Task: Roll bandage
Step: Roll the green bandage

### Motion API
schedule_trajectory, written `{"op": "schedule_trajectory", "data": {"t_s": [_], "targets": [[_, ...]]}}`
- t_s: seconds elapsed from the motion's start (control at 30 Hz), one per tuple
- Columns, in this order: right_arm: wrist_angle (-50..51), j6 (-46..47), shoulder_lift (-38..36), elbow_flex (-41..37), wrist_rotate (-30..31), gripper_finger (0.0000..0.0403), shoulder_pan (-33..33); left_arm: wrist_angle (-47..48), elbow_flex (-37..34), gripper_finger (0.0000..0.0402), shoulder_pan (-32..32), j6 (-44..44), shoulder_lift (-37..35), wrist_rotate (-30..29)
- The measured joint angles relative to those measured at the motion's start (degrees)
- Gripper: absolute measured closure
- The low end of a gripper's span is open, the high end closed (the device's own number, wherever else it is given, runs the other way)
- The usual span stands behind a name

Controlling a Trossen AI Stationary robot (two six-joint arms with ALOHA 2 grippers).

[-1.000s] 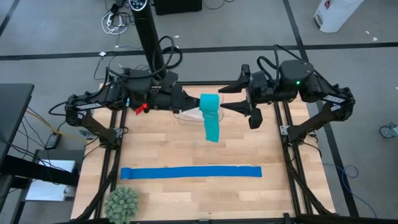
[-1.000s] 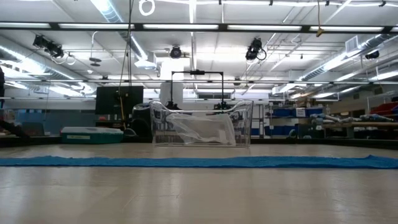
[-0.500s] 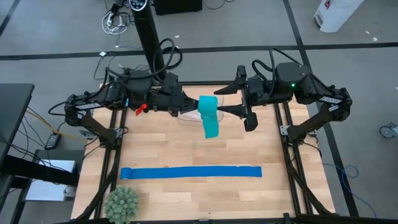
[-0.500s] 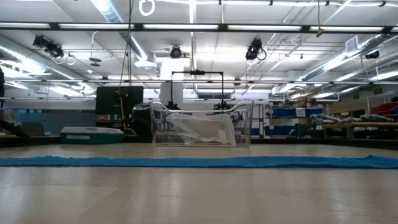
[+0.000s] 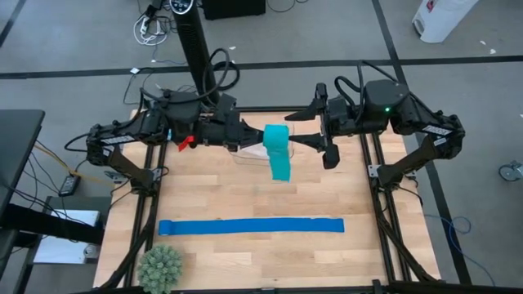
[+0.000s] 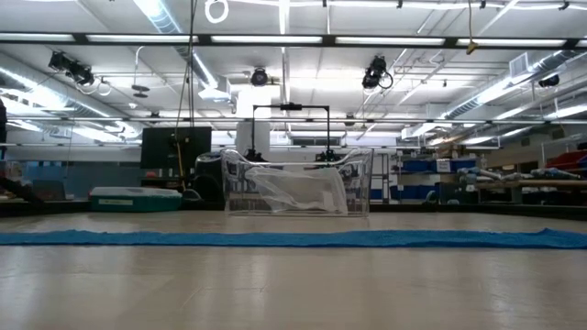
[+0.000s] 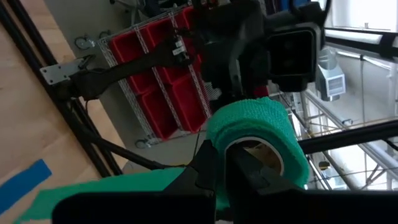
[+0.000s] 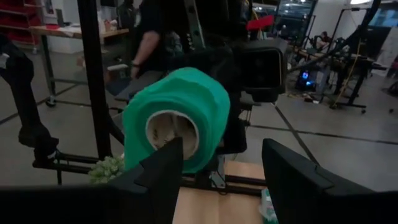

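the high view looks straight down on the whole table (image 5: 245, 196). the low view sits at tabletop level, facing across the blue strip (image 6: 293, 238) toward the room. each wrist view looks close along its own fingers at the roll (image 7: 255, 127) (image 8: 177, 112), from opposite sides. high and low views share the blue strip.

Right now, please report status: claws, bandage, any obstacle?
Left claw shut on bandage roll, above table. Right claw open around roll's other end. Loose tail hanging. No obstacle seen nearby.
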State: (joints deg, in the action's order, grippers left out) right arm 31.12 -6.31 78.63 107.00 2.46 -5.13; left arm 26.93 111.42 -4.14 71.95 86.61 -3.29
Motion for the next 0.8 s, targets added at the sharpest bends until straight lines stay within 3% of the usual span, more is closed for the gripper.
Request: {"op": "schedule_trajectory", "data": {"t_s": [0.57,0.67,0.8], "targets": [[-3.9,-1.1,2.0,0.0,-0.1,0.021,0.0,0.0,0.0,0.0379,-0.1,-1.6,0.0,0.1],[-4.8,-1.1,2.8,0.0,-0.1,0.0237,0.0,0.4,0.0,0.0376,-0.1,-3.0,0.0,0.0],[-4.7,-0.4,2.8,0.0,-0.7,0.032,0.0,0.0,0.0,0.0363,-0.1,-9.3,0.0,0.2]]}}
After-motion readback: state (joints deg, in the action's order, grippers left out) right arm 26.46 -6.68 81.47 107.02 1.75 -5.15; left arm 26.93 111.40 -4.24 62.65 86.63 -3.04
